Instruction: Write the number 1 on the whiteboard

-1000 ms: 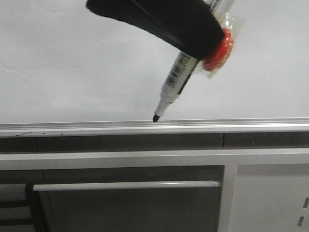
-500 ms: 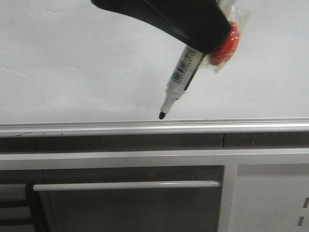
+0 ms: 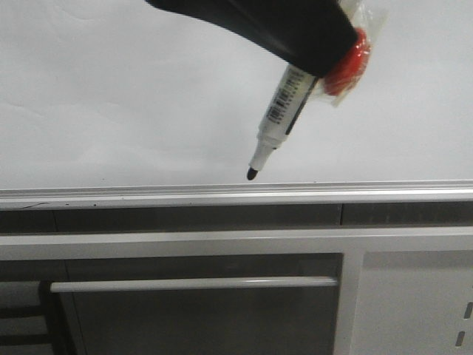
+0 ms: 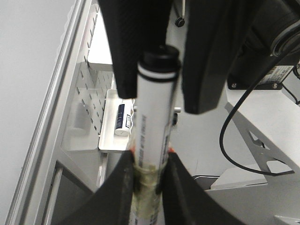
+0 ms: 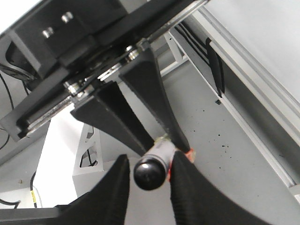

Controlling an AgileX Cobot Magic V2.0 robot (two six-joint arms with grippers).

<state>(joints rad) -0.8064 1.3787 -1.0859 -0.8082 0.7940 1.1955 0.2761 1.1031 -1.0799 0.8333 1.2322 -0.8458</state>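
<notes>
The marker [image 3: 279,122] tip has risen slightly above the whiteboard [image 3: 111,96] rail. Both grippers pinch the marker; no stroke visible yet, so writing hasn't begun.

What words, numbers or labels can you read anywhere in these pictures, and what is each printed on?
None can be read.
Marker: a barcode and small black print on the barrel, too blurred to read.
Second marker in the tray behind: a dark label, too small to read.
Whiteboard: nothing written on the part in view.
</notes>
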